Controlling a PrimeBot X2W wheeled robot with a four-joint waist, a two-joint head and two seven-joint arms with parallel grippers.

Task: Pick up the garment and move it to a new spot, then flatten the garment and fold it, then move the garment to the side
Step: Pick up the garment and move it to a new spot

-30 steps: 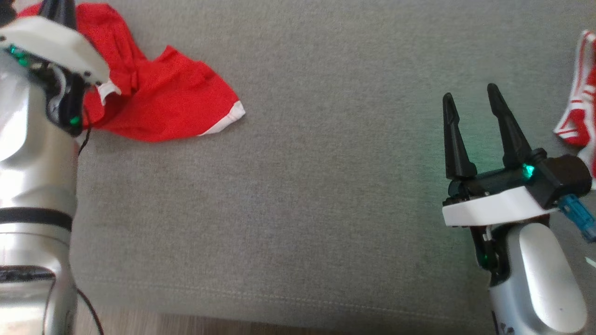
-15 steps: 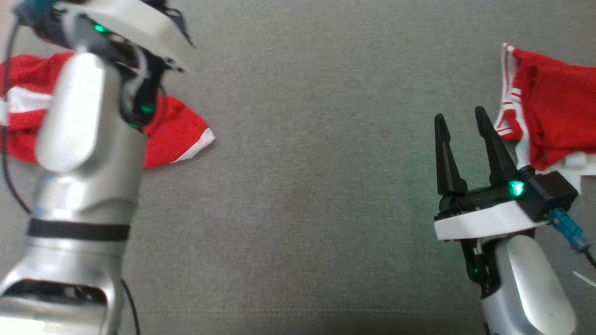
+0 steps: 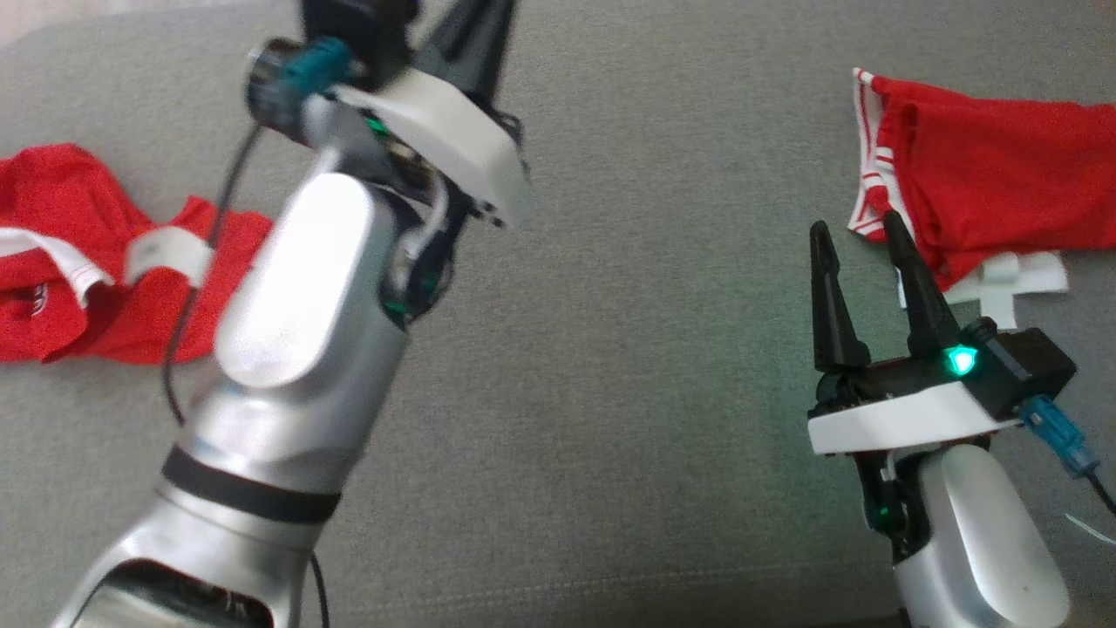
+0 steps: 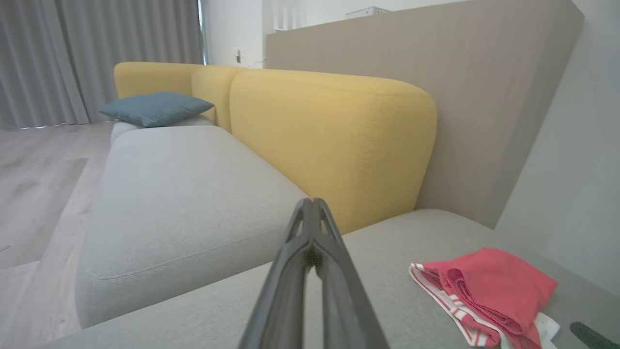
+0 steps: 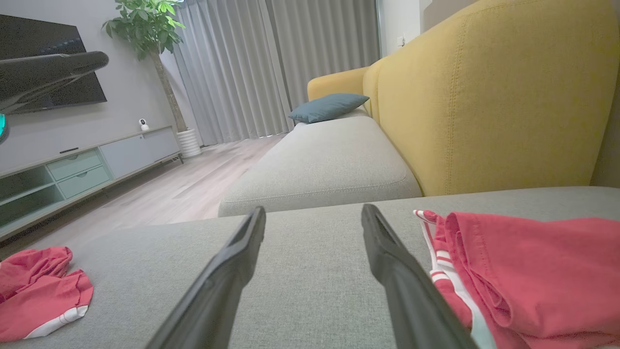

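Hovering nearest, at the right, the right gripper point(image 3: 854, 223) has its fingers spread apart and empty above the grey sofa seat point(image 3: 628, 349). Just beside its right finger lies a folded red garment point(image 3: 985, 183) with white stripes. At the left, a crumpled red garment point(image 3: 78, 296) lies loose on the seat. Farther in, the left gripper point(image 4: 314, 203) is raised and clenched on nothing. A yellow backrest point(image 5: 484, 97) rises behind.

My head camera looks straight down on the grey fabric sofa seat point(image 3: 610, 392). Both wrist cameras sit low over it, facing the far yellow upholstered backrest point(image 4: 334, 140); all share the right-hand folded red garment point(image 3: 994, 192).
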